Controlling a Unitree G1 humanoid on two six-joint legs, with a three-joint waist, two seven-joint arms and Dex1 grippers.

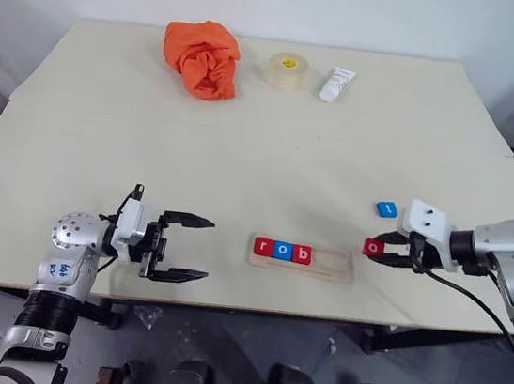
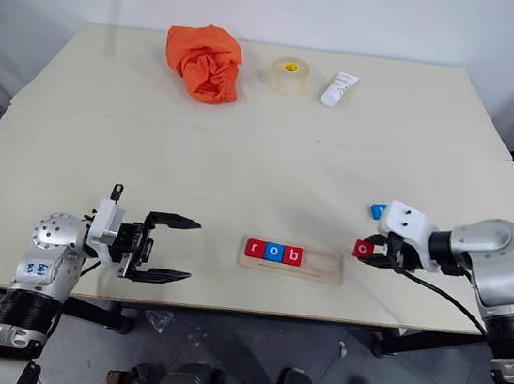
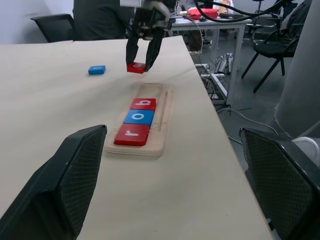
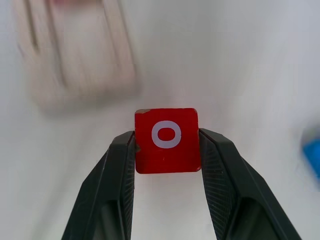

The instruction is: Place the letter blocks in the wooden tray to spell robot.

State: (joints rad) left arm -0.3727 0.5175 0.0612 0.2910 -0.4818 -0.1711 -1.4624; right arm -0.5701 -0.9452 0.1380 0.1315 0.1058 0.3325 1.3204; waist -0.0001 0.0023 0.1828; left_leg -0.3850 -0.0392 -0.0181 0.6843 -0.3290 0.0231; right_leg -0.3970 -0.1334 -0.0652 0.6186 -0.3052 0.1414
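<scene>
Letter blocks r, o and b sit in the left part of the wooden tray near the front edge of our table in the head views, where our right gripper pinches a red o block just right of the tray, a blue block lies behind it, and our left gripper hangs spread left of the tray. From our left wrist we see the tray lengthwise, its three blocks nearest and the right gripper pinching the red block past its far end. Our right wrist shows the o block clamped between both fingers.
</scene>
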